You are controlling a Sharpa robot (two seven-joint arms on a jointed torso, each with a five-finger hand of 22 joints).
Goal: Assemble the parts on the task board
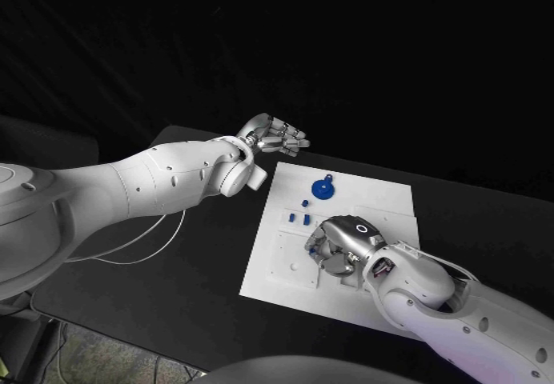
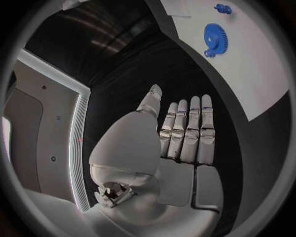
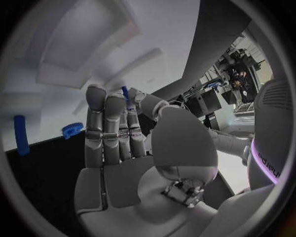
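The white task board (image 1: 387, 198) lies mid-table. A blue gear (image 1: 323, 189) sits near its far edge, with a small blue part (image 1: 328, 178) just beyond it; both show in the left wrist view as the gear (image 2: 212, 35) and the small part (image 2: 223, 8). A few small blue pegs (image 1: 300, 214) lie left of centre. My right hand (image 1: 343, 244) hovers over the board's middle, fingers towards the surface. In the right wrist view a small blue part (image 3: 125, 92) sits pinched between its thumb and fingers. My left hand (image 1: 274, 138) hovers off the board's far left corner, fingers straight (image 2: 185, 131) and holding nothing.
Raised white fixtures (image 1: 303, 264) stand on the board's near left part beside my right hand. In the right wrist view a blue peg (image 3: 21, 134) and a blue gear (image 3: 72, 129) lie near the board's edge. Black table (image 1: 173, 256) surrounds the board.
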